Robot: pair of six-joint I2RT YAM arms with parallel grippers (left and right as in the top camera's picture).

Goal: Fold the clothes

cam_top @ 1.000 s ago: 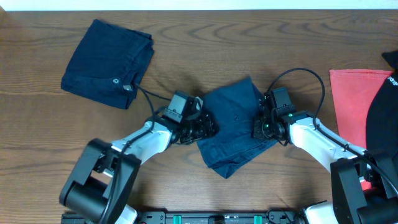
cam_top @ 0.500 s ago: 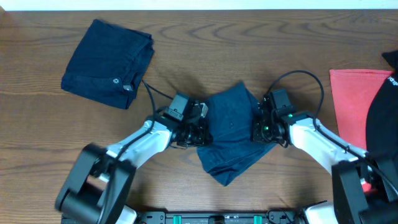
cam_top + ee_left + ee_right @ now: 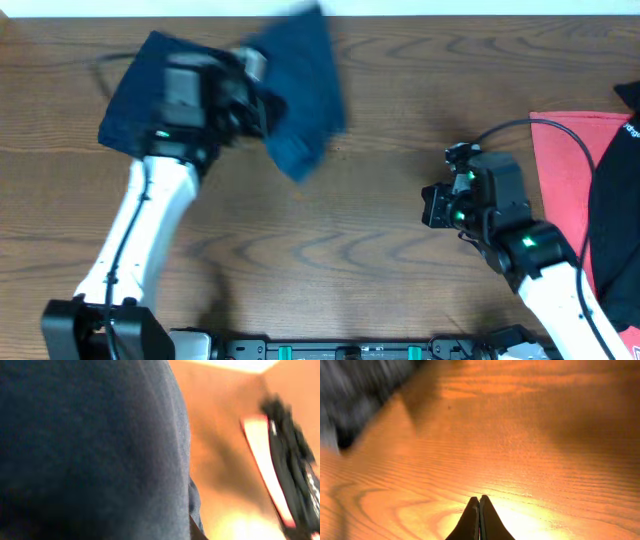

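At upper left we see the left end effector [image 3: 248, 88] pinching a blurred navy denim garment [image 3: 300, 90]. Its long axis runs top to bottom, tapering downward. A folded denim pile [image 3: 125, 110] lies just left of it, and the right end effector [image 3: 428, 205] is pressed together over the counter [image 3: 330, 250].

My left arm [image 3: 140, 215] has white tube links and black housings, with a small green light [image 3: 160, 133] on the wrist block. A big black joint [image 3: 100, 325] sits at the lower left of the frame. My right arm [image 3: 553, 290] is built the same, with green lights [image 3: 527, 241] and a thin black cable [image 3: 520, 122] arching above it. Its fingers [image 3: 471, 521] are dark and taper to thin tips.
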